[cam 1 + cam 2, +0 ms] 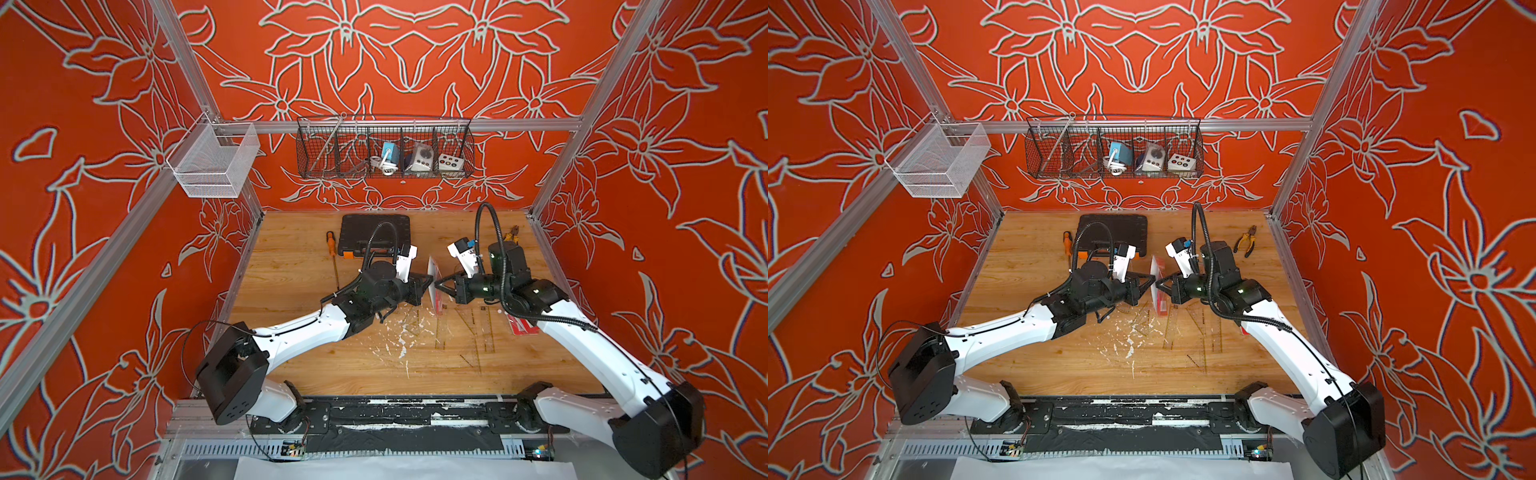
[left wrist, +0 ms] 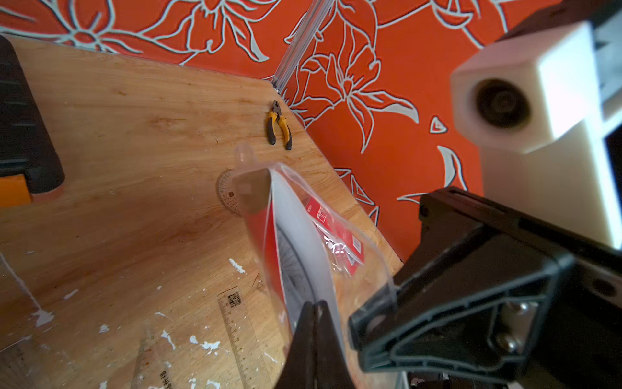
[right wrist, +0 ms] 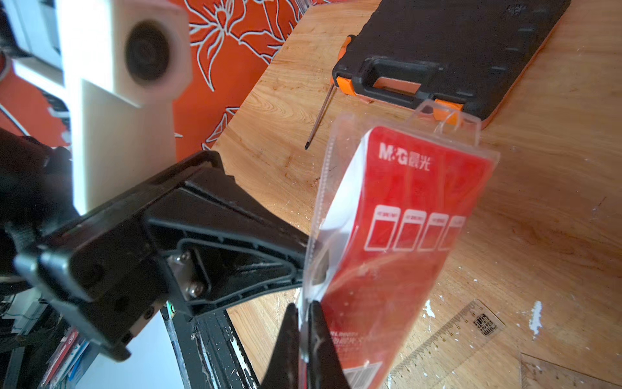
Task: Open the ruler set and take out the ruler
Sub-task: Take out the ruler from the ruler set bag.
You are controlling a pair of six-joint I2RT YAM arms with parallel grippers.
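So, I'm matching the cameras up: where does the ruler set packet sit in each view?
Top view: ruler set packet mid-table, upright.
Top view: same spot.
Left wrist: centre, edge-on.
Right wrist: centre-right, red face showing.
Shared landmark: black tool case.

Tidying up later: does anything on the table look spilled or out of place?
White flecks, like chipped paint, litter the wooden table. A clear ruler and protractor lie loose on it, outside the ruler set, whose card insert bows.
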